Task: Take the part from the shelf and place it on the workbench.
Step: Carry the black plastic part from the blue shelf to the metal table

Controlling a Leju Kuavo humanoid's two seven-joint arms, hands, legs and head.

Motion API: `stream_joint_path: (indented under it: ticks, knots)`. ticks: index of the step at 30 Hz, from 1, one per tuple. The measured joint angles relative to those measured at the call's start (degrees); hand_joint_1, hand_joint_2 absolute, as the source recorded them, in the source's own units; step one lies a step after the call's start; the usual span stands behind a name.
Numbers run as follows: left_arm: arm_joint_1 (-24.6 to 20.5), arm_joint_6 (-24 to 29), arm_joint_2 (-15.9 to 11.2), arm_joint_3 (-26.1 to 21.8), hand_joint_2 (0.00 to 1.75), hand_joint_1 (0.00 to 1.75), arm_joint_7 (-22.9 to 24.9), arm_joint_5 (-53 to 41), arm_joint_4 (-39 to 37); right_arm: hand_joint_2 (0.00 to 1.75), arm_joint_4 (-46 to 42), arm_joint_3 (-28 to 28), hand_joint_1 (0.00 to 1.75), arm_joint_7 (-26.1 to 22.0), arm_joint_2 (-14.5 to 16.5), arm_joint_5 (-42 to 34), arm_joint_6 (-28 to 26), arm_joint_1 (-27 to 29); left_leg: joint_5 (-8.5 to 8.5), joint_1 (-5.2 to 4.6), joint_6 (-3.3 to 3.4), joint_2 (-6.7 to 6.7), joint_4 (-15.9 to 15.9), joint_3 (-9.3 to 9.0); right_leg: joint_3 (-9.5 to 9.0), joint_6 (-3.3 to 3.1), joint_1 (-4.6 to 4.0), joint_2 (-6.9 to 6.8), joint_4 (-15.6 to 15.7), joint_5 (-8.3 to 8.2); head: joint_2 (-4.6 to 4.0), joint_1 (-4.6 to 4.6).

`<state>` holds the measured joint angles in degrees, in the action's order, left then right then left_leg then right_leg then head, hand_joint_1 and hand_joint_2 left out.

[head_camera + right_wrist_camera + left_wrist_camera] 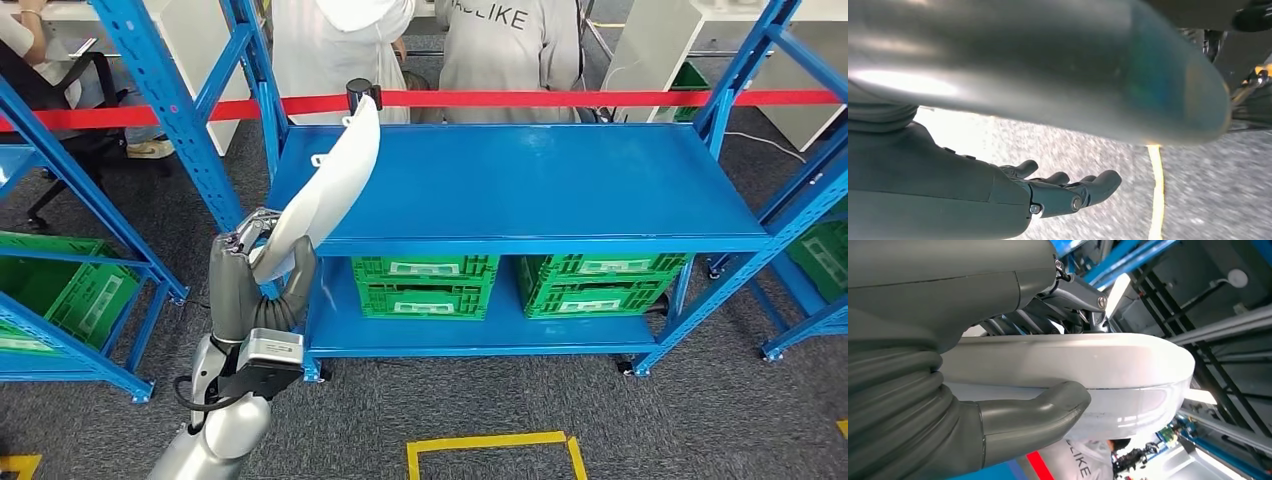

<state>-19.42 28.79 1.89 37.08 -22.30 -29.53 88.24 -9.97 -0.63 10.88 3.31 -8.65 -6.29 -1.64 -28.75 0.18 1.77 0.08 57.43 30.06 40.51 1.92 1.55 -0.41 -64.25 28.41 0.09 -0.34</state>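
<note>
A long white curved part (pixel 330 185) is held upright by my left hand (pixel 255 280), which grips its lower end just in front of the blue shelf's (pixel 540 185) left front corner. The part's upper end leans over the shelf near the red tape. In the left wrist view the thumb (pixel 1043 410) and dark fingers (pixel 1068 295) clamp the white part (pixel 1088 370) from both sides. My right hand (pixel 1058 192) hangs over the grey carpet with its fingers loosely extended and nothing in them.
Four green crates (pixel 425 283) (pixel 600 283) sit on the shelf's lower level. Blue racks stand at left (pixel 60 290) and right (pixel 800 200). Red barrier tape (pixel 600 98) runs behind the shelf, with people (pixel 510 50) standing beyond it. Yellow floor tape (pixel 490 445) marks the carpet.
</note>
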Motion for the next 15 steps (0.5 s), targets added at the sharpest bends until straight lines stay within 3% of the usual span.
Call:
stream_joint_path:
  ticks: [1,2,3,4,6,8,9,10,12,13,15]
  knots:
    - [0.2,0.1,0.1,-0.1,1.75,1.75,0.0,0.0,-0.2,0.0,0.0,0.0,0.0,0.0,0.0,-0.3,0.0,0.0,0.77,-0.09,0.2,0.0,0.0,0.92,0.84,0.04,-0.09,0.04,-3.8,3.06,0.0,0.08]
    - [0.4,0.1,0.1,-0.2,1.75,1.75,0.0,0.0,-0.5,0.0,0.0,0.0,0.0,0.0,0.0,-0.6,0.0,0.0,1.56,-0.21,0.29,0.03,0.1,1.92,1.4,0.04,-0.18,0.08,-7.4,4.96,0.0,0.13]
    - [0.6,0.2,0.1,-0.3,1.75,1.75,-0.1,0.0,-0.9,0.0,0.0,0.0,0.0,0.0,0.1,-0.9,0.0,0.0,2.34,-0.33,0.32,0.05,0.3,2.97,1.4,0.0,-0.28,0.11,-10.1,5.27,0.0,0.16]
    - [0.8,0.3,0.1,-0.5,1.75,1.75,-0.2,0.0,-1.3,0.0,0.0,-0.1,0.0,0.1,0.1,-1.1,0.0,-0.1,3.05,-0.43,0.29,0.08,0.5,4.07,0.63,-0.11,-0.38,0.12,-11.2,4.26,0.0,0.17]
    - [1.1,0.6,0.1,-0.9,1.75,1.75,-0.5,0.0,-2.0,0.0,0.0,-0.1,0.0,0.1,0.1,-1.3,0.0,-0.1,4.25,-0.51,0.05,0.1,1.2,6.18,-3.75,-0.56,-0.61,0.12,-7.5,1.14,0.0,0.19]
    - [1.2,1.0,0.1,-1.5,1.75,1.75,-0.9,0.0,-2.2,0.0,0.0,-0.2,0.0,0.1,0.1,-1.4,0.1,-0.2,5.2,-0.63,-0.44,0.1,1.9,7.69,-9.71,-1.28,-1.01,0.18,0.5,1.93,0.0,0.19]
    - [1.3,1.3,0.0,-1.8,1.75,1.75,-1.3,0.2,-2.3,0.0,0.0,-0.2,0.0,0.1,0.1,-1.4,0.1,-0.2,5.67,-0.66,-0.75,0.14,2.1,8.05,-11.5,-1.62,-1.21,0.24,3.4,2.99,0.0,0.21]
    - [1.3,1.6,-0.1,-2.1,1.75,1.75,-1.7,0.4,-2.4,0.0,0.0,-0.3,0.0,0.1,0.1,-1.4,0.2,-0.2,6.2,-0.65,-1.1,0.19,2.1,8.2,-12.27,-1.95,-1.43,0.29,5.1,3.79,0.0,0.21]
    - [1.5,2.1,-0.4,-2.6,1.75,1.75,-2.7,1.0,-2.7,0.0,0.0,-0.3,0.0,0.1,0.2,-1.3,0.3,-0.1,6.89,-0.54,-1.8,0.18,1.9,8.36,-11.64,-2.64,-1.34,0.22,5.6,2.97,0.0,0.23]
    - [1.5,2.3,-0.6,-2.8,1.75,1.75,-3.1,1.3,-2.9,0.0,0.0,-0.3,0.0,0.0,0.3,-1.3,0.3,-0.1,5.99,-0.48,-2.16,0.09,2.4,8.7,-11.13,-3.1,-1.21,0.1,5.7,2.3,0.0,0.15]
    - [1.7,2.5,-1.0,-3.1,1.75,1.75,-3.6,1.6,-3.3,0.0,0.1,-0.3,0.0,-0.1,0.4,-1.3,0.3,-0.1,0.99,-0.21,-2.88,-0.05,6.6,10.08,-9.67,-3.76,-0.98,-0.19,5.8,0.8,0.0,-0.04]
